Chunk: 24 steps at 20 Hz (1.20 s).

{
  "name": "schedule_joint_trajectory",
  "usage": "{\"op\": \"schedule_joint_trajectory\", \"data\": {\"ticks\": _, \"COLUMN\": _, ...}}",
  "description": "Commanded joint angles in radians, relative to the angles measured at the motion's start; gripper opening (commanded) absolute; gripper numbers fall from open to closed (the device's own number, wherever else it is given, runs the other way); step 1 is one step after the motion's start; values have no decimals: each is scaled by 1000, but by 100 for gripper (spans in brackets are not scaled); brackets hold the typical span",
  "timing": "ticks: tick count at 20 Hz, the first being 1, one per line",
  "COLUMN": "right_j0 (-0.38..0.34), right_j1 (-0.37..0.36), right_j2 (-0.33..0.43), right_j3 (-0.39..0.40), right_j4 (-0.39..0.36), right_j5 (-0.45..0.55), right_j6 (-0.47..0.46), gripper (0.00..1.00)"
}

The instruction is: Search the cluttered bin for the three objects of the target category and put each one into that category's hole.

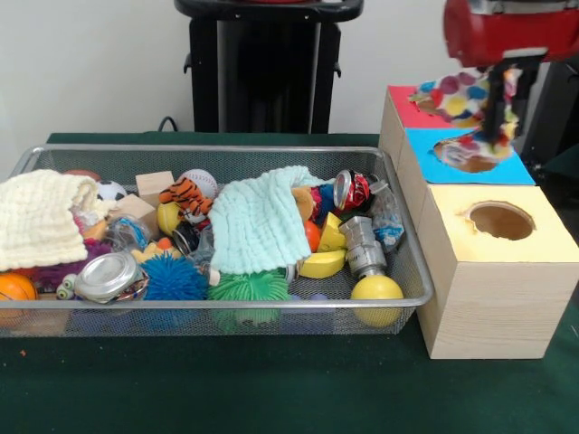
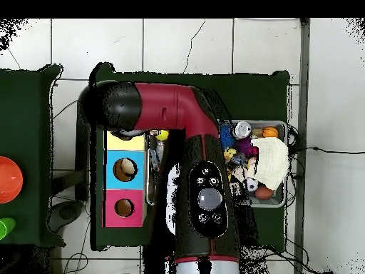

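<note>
My gripper (image 1: 500, 122) hangs at the right, above the yellow-topped box. It is shut on a white cloth with coloured spots (image 1: 461, 94), which hangs in the air. In the wire bin (image 1: 217, 150) lie a cream cloth (image 1: 41, 219) at the left and a mint-green cloth (image 1: 262, 217) in the middle. From overhead the arm (image 2: 192, 171) hides the gripper; the blue box's hole (image 2: 125, 168) and the cream cloth (image 2: 271, 161) show.
A yellow-topped box (image 1: 547, 237) with its own hole (image 1: 500, 220) stands nearest. The bin also holds a crushed can (image 1: 353, 190), a yellow ball (image 1: 376, 289), a tiger toy (image 1: 188, 197), spiky balls (image 1: 174, 278) and a tin lid (image 1: 109, 276). An orange bowl (image 2: 8, 180) sits on a side table.
</note>
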Motion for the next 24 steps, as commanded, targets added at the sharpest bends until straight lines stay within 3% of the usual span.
{"op": "schedule_joint_trajectory", "data": {"ticks": 1, "right_j0": 27, "right_j1": 51, "right_j2": 43, "right_j3": 45, "right_j4": 79, "right_j5": -73, "right_j6": 279, "gripper": 0}}
{"op": "schedule_joint_trajectory", "data": {"ticks": 13, "right_j0": 66, "right_j1": 63, "right_j2": 12, "right_j3": 276, "right_j4": 103, "right_j5": -425, "right_j6": 300, "gripper": 0}}
{"op": "schedule_joint_trajectory", "data": {"ticks": 24, "right_j0": 114, "right_j1": 118, "right_j2": -25, "right_j3": 326, "right_j4": 123, "right_j5": -601, "right_j6": 301, "gripper": 0}}
